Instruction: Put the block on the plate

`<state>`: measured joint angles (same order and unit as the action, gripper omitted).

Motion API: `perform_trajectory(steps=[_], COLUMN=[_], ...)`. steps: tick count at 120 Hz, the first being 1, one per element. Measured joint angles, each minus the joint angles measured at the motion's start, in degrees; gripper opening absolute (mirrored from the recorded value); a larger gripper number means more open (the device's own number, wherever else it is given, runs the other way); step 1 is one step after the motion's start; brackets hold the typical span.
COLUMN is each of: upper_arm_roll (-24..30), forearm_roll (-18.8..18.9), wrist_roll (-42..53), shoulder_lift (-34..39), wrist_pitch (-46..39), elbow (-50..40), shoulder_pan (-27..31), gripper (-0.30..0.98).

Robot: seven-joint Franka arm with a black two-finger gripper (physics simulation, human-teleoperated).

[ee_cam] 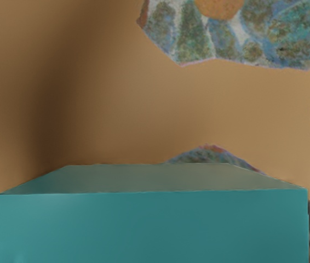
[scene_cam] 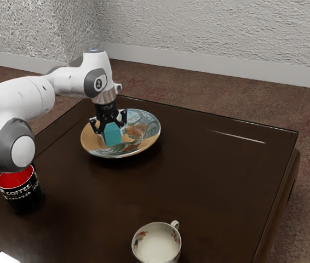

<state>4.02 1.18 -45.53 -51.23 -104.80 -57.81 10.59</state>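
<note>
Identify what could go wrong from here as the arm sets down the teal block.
If the gripper releases the teal block too high, it might bounce or tip on the patterned plate. The plate curves up toward its rim, so an off-centre release could let the block slide or settle tilted.

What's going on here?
The arm's gripper has the teal block between its fingers, over the patterned plate. It looks like the placing step, with the block not yet let go. I can't tell whether the block touches the plate. A black mug and a white cup stand elsewhere on the table.
</note>
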Motion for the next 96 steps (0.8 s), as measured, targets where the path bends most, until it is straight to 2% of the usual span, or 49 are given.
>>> perform_trajectory(steps=[24, 44, 57, 66, 72, 75, 85, 96], upper_arm_roll=[0.0, 0.1, 2.1, 3.2, 2.3, 0.1, -4.0, -6.3], forearm_roll=[-0.7, -0.7, -0.7, -0.8, -0.8, -0.8, -0.9, -0.8], wrist_roll=[3.5, 5.4, 6.4, 7.5, 8.6, 9.4, 12.9, 17.2], shoulder_lift=[0.2, 5.2, 20.1, 30.4, 37.9, 41.2, 48.5, 50.8], wrist_pitch=[2.4, 3.2, 3.5, 6.7, 9.4, 10.6, 14.2, 16.5], elbow=[0.2, -1.4, -16.6, -21.3, -25.4, -27.7, -31.7, -33.7], shoulder_pan=[-0.1, -1.0, -3.2, -6.9, -10.0, -12.7, -18.1, -22.1], gripper=[0.56, 0.63, 0.65, 0.66, 0.67, 0.67, 0.67, 0.68])
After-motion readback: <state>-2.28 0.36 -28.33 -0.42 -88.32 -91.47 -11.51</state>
